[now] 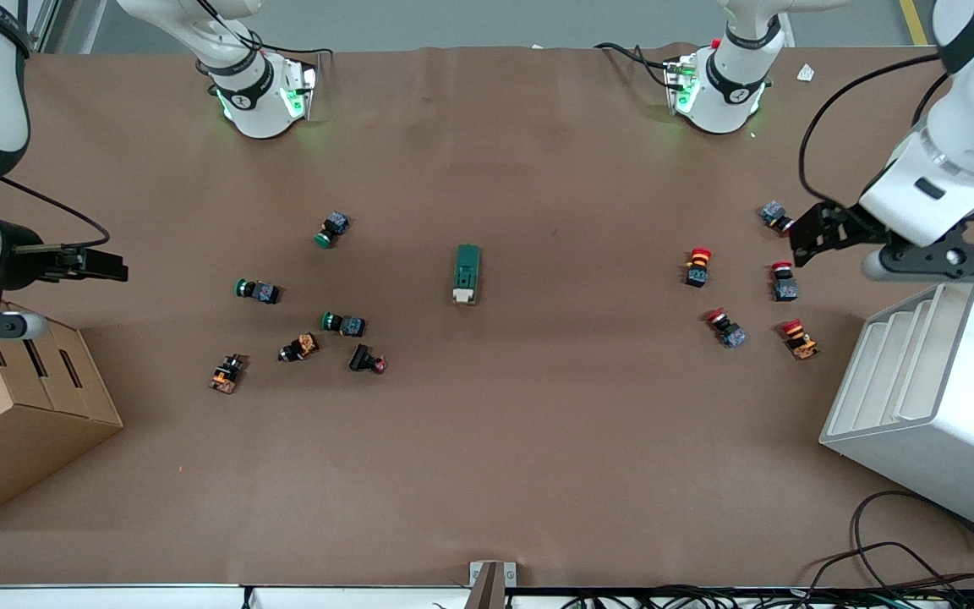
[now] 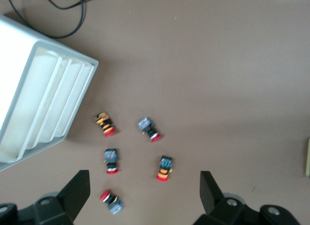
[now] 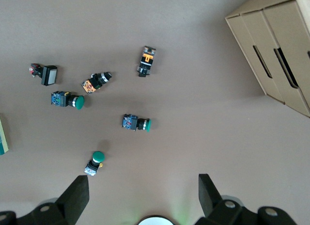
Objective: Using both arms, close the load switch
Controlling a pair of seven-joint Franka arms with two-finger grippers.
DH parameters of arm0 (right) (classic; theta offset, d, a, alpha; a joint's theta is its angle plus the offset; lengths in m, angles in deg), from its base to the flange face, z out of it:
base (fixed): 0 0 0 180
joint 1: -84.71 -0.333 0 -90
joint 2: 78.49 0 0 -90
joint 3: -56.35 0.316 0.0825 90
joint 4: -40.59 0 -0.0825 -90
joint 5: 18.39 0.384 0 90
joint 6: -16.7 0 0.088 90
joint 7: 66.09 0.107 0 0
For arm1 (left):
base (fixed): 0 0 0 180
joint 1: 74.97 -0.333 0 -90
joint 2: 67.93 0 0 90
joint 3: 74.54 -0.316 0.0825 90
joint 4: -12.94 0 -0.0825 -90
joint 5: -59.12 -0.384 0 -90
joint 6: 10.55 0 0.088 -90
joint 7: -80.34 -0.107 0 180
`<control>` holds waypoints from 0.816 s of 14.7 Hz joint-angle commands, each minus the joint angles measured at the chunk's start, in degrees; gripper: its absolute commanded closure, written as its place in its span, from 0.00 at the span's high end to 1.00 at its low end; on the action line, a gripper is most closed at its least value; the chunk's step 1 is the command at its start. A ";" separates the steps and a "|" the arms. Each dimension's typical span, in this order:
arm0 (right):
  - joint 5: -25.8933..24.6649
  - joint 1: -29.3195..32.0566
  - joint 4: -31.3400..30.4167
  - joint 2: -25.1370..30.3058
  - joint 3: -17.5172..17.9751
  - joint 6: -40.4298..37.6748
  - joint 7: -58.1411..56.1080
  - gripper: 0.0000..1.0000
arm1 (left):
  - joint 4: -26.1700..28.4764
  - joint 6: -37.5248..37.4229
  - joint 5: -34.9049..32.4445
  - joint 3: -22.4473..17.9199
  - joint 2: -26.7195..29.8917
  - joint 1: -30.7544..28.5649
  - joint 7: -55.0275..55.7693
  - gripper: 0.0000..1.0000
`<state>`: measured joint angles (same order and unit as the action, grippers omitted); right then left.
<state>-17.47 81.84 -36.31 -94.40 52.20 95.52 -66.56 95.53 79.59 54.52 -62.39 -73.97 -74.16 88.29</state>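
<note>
Front view shows you the load switch (image 1: 467,273) lying mid-table untouched — left gripper (image 2: 144,193) and right gripper (image 3: 143,196) both spread wide, over the table's opposite ends.

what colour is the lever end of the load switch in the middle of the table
White or cream, on the dark green load switch; the lever shows best in the front view.

- No text, label, brand name or number can be read in any of the three views.
- The dark bands on the two arm bases (image 1: 243,93) (image 1: 728,89) each carry a small white mark, too small to make out.
- The faces of the push-buttons (image 1: 697,267) show no legible print.
</note>
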 commanded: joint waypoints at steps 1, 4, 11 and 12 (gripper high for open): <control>0.84 -1.79 -2.80 3.24 -2.26 -0.69 0.91 1.00 | 6.43 -0.57 1.96 -2.99 5.59 0.77 -3.28 1.00; 0.93 -1.26 -5.26 5.87 -2.35 -0.34 0.82 1.00 | 11.53 -1.09 3.19 -8.70 9.90 3.58 -7.84 1.00; 0.93 -1.79 -11.24 12.64 -3.57 1.33 0.73 1.00 | 12.51 -1.36 3.46 -7.93 11.85 3.06 -8.38 1.00; 0.93 -1.88 -12.55 14.04 -3.93 2.12 0.65 1.00 | 11.64 -1.28 3.46 -7.84 11.85 3.06 -8.47 1.00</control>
<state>-17.40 81.13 -43.35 -85.36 49.94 95.29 -66.56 107.32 78.38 56.96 -70.09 -63.27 -71.05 81.18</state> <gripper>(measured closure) 0.000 0.000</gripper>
